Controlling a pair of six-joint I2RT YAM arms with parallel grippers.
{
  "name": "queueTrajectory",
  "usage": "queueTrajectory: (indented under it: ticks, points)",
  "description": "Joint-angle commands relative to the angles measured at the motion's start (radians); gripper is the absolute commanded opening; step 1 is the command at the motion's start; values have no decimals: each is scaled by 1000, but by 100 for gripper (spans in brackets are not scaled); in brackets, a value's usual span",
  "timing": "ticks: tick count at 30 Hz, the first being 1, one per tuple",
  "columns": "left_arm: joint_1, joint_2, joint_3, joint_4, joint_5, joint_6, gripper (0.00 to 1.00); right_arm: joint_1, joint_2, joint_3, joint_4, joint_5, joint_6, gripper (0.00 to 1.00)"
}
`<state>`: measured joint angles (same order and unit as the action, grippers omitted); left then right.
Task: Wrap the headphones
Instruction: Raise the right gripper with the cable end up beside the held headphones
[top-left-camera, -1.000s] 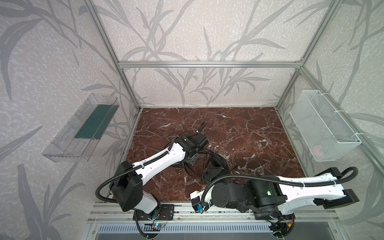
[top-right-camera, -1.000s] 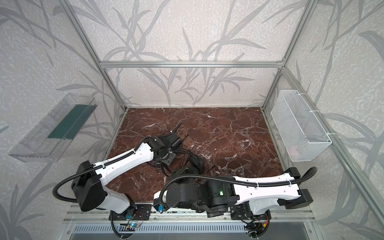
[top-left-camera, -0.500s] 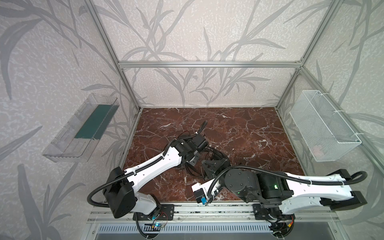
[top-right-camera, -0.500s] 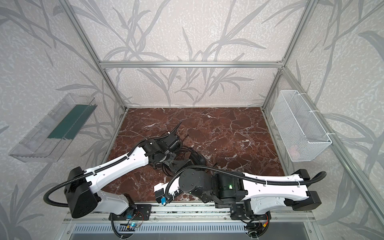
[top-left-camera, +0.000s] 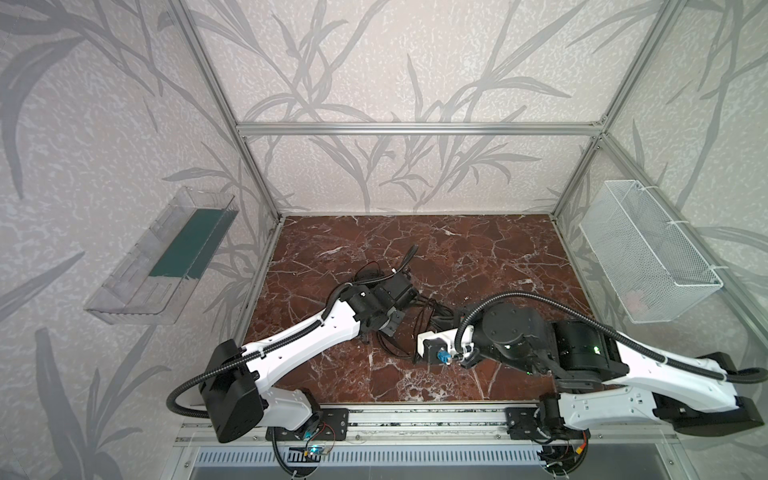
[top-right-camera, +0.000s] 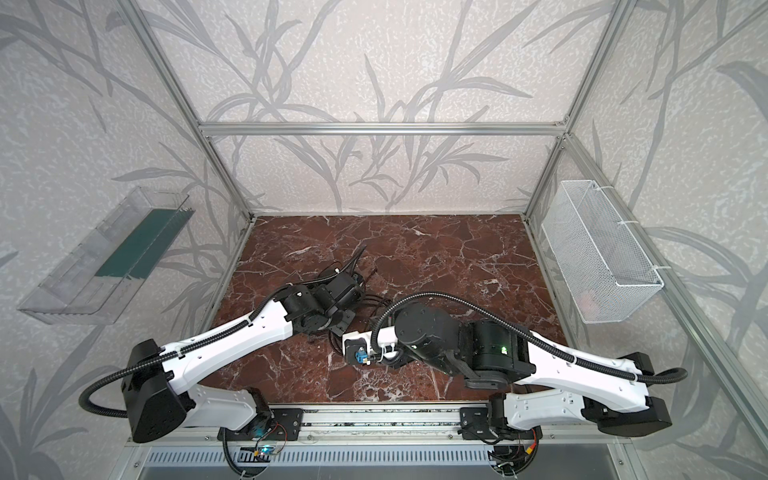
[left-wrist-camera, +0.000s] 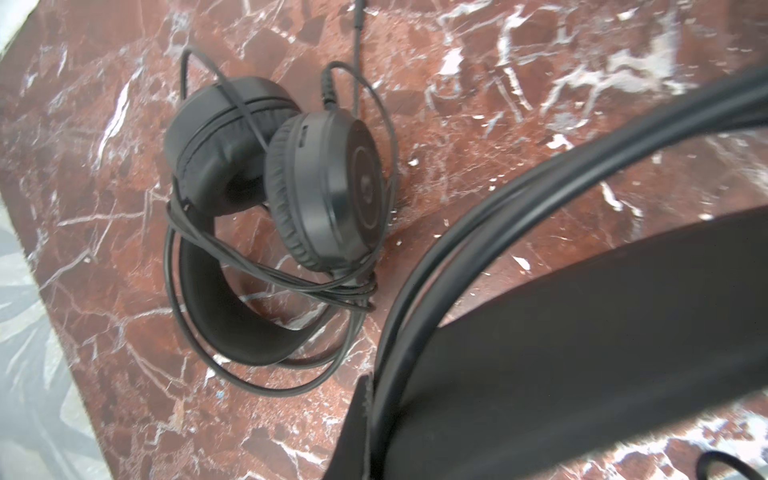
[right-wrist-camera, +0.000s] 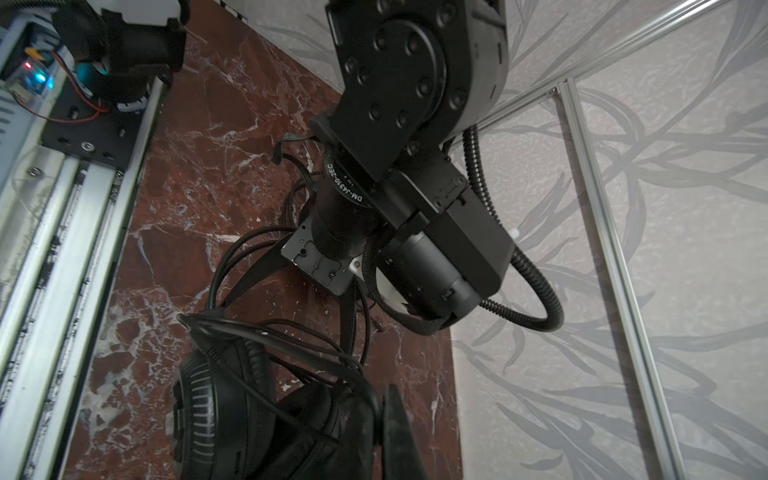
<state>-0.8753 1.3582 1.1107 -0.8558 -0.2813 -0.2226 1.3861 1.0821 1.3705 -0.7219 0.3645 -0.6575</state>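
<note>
Flanking headphones (right-wrist-camera: 232, 374): left tool (left-wrist-camera: 365, 415) closed on headband (left-wrist-camera: 582, 332), right tool (right-wrist-camera: 380, 436) closed beside earcup (right-wrist-camera: 199, 419).

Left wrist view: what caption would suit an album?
Black headset on red marble table, cable looped around its headband; another headband looms close.
</note>
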Motion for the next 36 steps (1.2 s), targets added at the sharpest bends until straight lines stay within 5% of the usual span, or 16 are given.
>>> queueTrajectory:
  ticks: [1,5,12,17,30,36]
  points:
    - [-34,-18,-24,21,-2,50,0,-9,-47,14,185,-2,117,9]
    - [-70,-21,-29,24,21,66,0,-27,41,123,35,92,162,7]
    - [-98,-91,-58,57,119,88,0,-157,7,26,5,-31,277,0]
    - [-118,-145,-101,106,155,103,0,-220,2,-23,7,-48,305,14]
    - [-142,-177,-108,104,204,117,0,-349,45,-55,3,-41,362,30]
    - [-142,-199,-98,80,189,114,0,-355,49,-90,7,-89,410,13]
